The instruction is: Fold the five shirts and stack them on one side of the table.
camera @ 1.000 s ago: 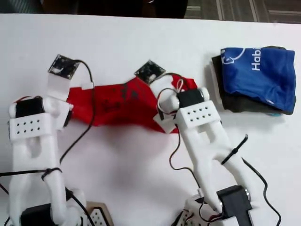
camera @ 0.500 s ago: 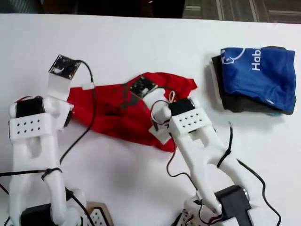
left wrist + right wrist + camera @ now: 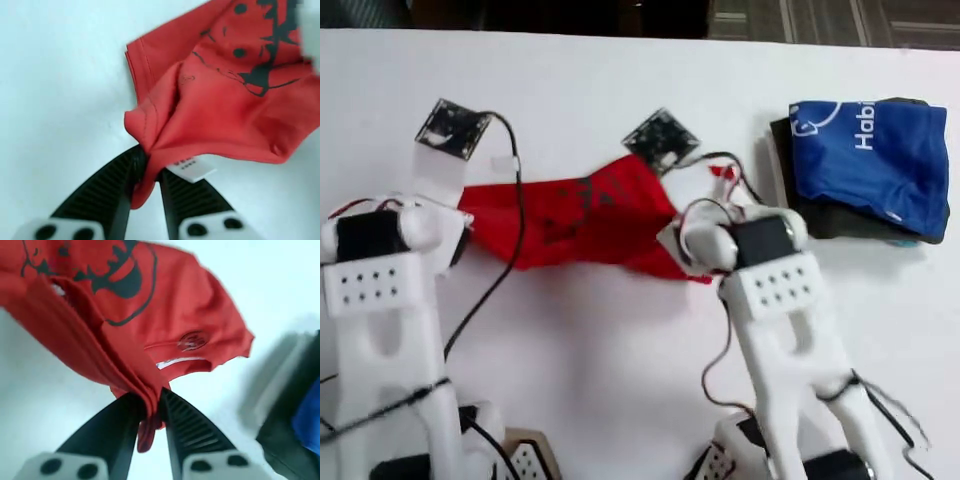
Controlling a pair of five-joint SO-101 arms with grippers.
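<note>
A red shirt (image 3: 575, 210) with black print hangs stretched between the two arms over the middle of the white table. My left gripper (image 3: 148, 170) is shut on one bunched edge of the red shirt (image 3: 225, 100), near its white label. My right gripper (image 3: 151, 410) is shut on gathered folds at the opposite end of the red shirt (image 3: 165, 315). In the high view the left arm (image 3: 385, 260) holds the shirt's left end and the right arm (image 3: 765, 270) its right end. A folded blue shirt (image 3: 870, 160) lies on darker folded shirts (image 3: 800, 205) at the right side.
The white table (image 3: 620, 80) spreads behind and in front of the shirt. The stack's dark edge (image 3: 285, 440) lies close beside the right gripper. Cables run along both arms.
The right arm has swung right and away from the left arm, pulling the red shirt taut and off the table. The left arm has lifted slightly with its end.
</note>
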